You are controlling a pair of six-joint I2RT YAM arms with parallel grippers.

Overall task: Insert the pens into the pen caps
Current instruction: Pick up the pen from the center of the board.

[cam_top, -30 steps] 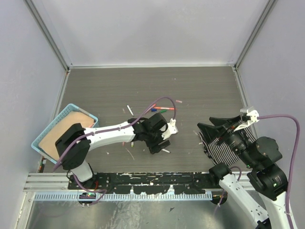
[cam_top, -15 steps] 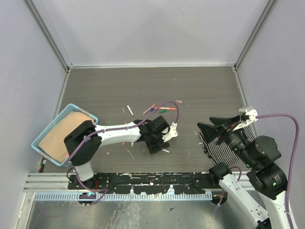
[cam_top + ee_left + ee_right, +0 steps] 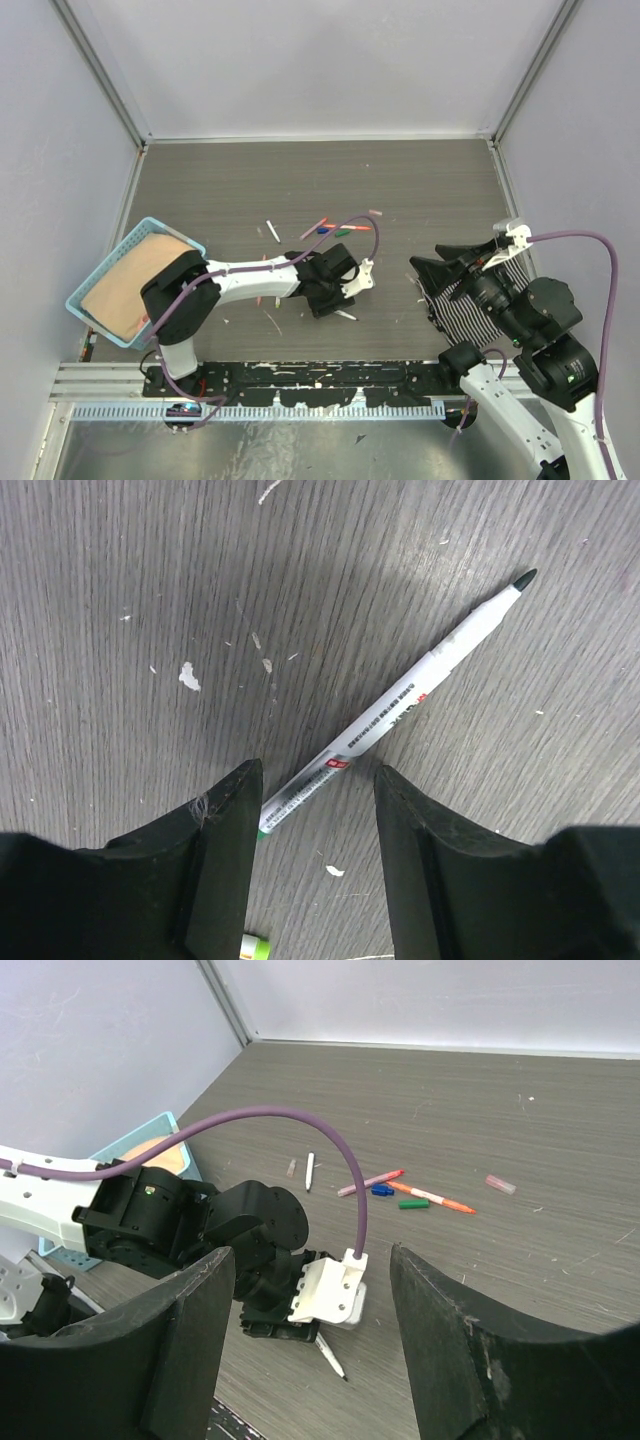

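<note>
While the left arm (image 3: 240, 278) stretches across the table (image 3: 420, 180) in the overhead view, a light-blue basket (image 3: 175, 232) sits at the nine o'clock edge, a tan pad filling it. A white pen (image 3: 272, 231) lies alone at roughly eleven o'clock from the left gripper (image 3: 318, 770). That gripper points down at the wood just on the six o'clock side of centre, its fingers (image 3: 225, 825) spread apart and low on either side of a white-barrelled pen (image 3: 400, 705). The pen lies flat and runs diagonally through the gap, dark tip toward one o'clock in the wrist view and green-marked tail just beside the left-hand finger; whether the two touch I cannot tell. At twelve o'clock from the gripper lies a loose cluster: a pink pen (image 3: 365, 1183), a blue cap (image 3: 381, 1189) just beside it, a green cap (image 3: 413, 1203), and an orange pen (image 3: 435, 1198) angled past them. A pink cap (image 3: 500, 1184) rests apart at one o'clock. Over at three o'clock, the right gripper (image 3: 310, 1252) hangs above a black-and-white striped cloth (image 3: 470, 305), its fingers wide apart and holding nothing.
</note>
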